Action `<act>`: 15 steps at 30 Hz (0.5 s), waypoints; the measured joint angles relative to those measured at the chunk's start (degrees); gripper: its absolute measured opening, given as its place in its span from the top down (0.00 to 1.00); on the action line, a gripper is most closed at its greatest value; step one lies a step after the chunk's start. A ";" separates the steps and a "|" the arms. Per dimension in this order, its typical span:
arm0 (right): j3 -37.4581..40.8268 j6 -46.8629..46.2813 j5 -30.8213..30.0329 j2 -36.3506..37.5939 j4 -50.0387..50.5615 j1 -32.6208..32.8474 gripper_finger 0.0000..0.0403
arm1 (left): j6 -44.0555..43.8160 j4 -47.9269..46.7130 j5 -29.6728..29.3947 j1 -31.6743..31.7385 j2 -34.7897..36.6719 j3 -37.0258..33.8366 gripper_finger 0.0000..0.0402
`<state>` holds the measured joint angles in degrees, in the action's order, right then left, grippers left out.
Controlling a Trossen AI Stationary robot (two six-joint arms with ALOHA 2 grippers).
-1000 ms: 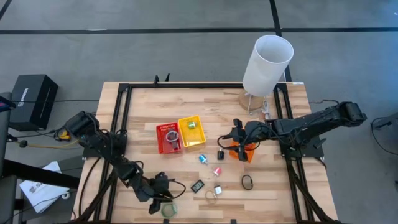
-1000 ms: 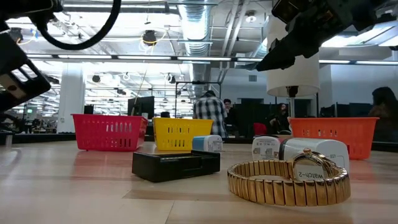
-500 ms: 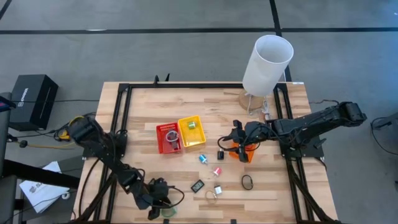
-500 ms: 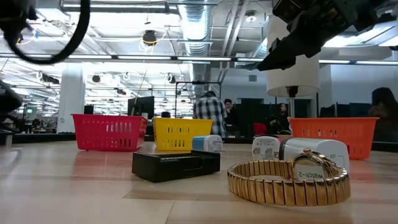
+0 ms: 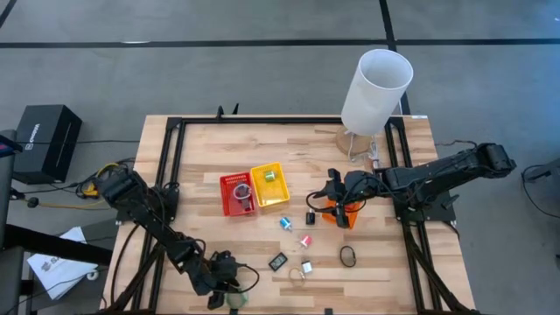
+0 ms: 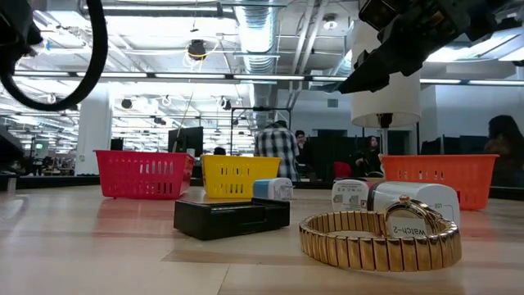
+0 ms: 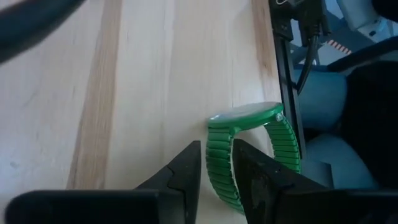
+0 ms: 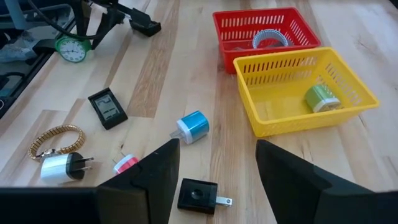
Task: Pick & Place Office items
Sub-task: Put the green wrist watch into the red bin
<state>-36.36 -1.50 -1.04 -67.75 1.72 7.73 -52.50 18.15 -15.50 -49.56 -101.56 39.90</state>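
Observation:
A green stretch-band watch (image 7: 249, 146) stands on its band's edge at the table's near edge (image 5: 236, 298), left of centre. My left gripper (image 7: 217, 149) is down on it, closing around one side of the band. My right gripper (image 8: 217, 149) is open and hovers over the orange tray (image 5: 344, 214), right of centre. Loose items lie between them: a black plug block (image 8: 198, 194), a blue-and-white roll (image 8: 193, 126), a red-and-white piece (image 8: 126, 165), a white plug (image 8: 61, 165), a gold watch (image 6: 381, 235), a flat black device (image 6: 232, 217) and a black ring (image 5: 348, 256). My left gripper is closing around one side of the green watch's band (image 7: 219, 163), below the face: one finger (image 7: 186, 171) is outside the loop and the other (image 7: 252, 174) is inside it. The fingers come from above and lie across the band. The watch rests on the table on its band's edge.
The red tray (image 5: 236, 194) holds a clear ring (image 8: 272, 38), and the yellow tray (image 5: 269, 185) beside it holds a green-and-white roll (image 8: 322, 98). A tall white cylinder (image 5: 376, 91) stands at the far right. Black frame rails (image 5: 171, 166) run along both table sides.
My left gripper has moved toward the table's near edge and down onto the green watch, and its arm has swung partly out of the low view. The right arm and the loose items have stayed where they were.

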 joint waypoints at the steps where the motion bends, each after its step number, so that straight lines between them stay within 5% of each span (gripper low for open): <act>1: 0.00 0.00 0.00 0.00 0.00 0.00 0.50 | 0.97 -0.17 0.00 0.02 0.00 0.00 0.82; 5: 0.00 0.00 0.00 0.00 0.00 0.00 0.50 | 3.58 -0.74 -0.13 0.77 0.03 -0.02 0.96; 15: 0.00 0.00 0.00 0.00 -0.02 0.00 0.50 | 16.19 -8.49 -8.36 6.86 8.65 -0.02 0.99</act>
<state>-36.36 -1.50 -1.04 -67.75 1.69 7.73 -36.31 9.66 -23.86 -42.70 -92.91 39.88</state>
